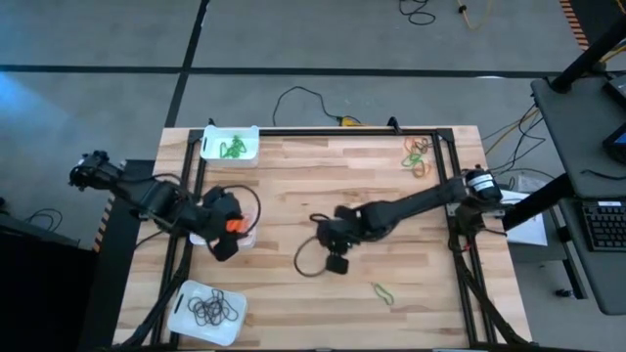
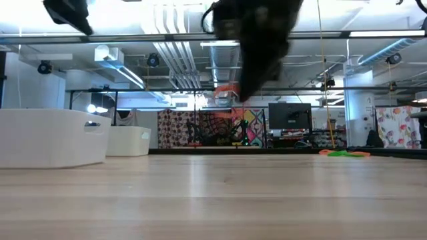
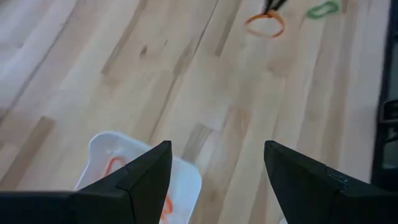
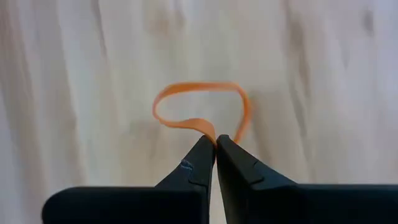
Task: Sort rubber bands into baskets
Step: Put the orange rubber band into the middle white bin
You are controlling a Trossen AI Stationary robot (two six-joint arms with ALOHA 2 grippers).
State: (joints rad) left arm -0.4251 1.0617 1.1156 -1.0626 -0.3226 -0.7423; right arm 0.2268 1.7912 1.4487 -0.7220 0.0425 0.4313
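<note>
Three white baskets stand along the table's left side. The far one (image 1: 231, 145) holds green rubber bands, the near one (image 1: 205, 313) black ones, and the middle one (image 3: 143, 171) orange ones. My left gripper (image 3: 217, 149) hovers open above the middle basket (image 1: 246, 235). Over the table's middle my right gripper (image 4: 216, 140) is shut on an orange rubber band (image 4: 199, 102); in the high view this gripper (image 1: 337, 262) hides the band. Loose orange and green bands (image 1: 419, 156) lie at the far right, and a single green band (image 1: 381, 291) lies near the front. My right gripper pinches the orange band between its two fingertips at one spot on the loop (image 4: 216, 134). The fingers slant down from above. The rest of the loop stands out beyond the fingertips, slack and open, above the wooden table.
A black cable loop (image 1: 311, 256) hangs beside my right gripper. A dark frame (image 1: 323, 131) runs along the table's far edge and down both sides. In the low view two baskets (image 2: 50, 137) show on the left and the loose bands (image 2: 343, 153) on the right.
</note>
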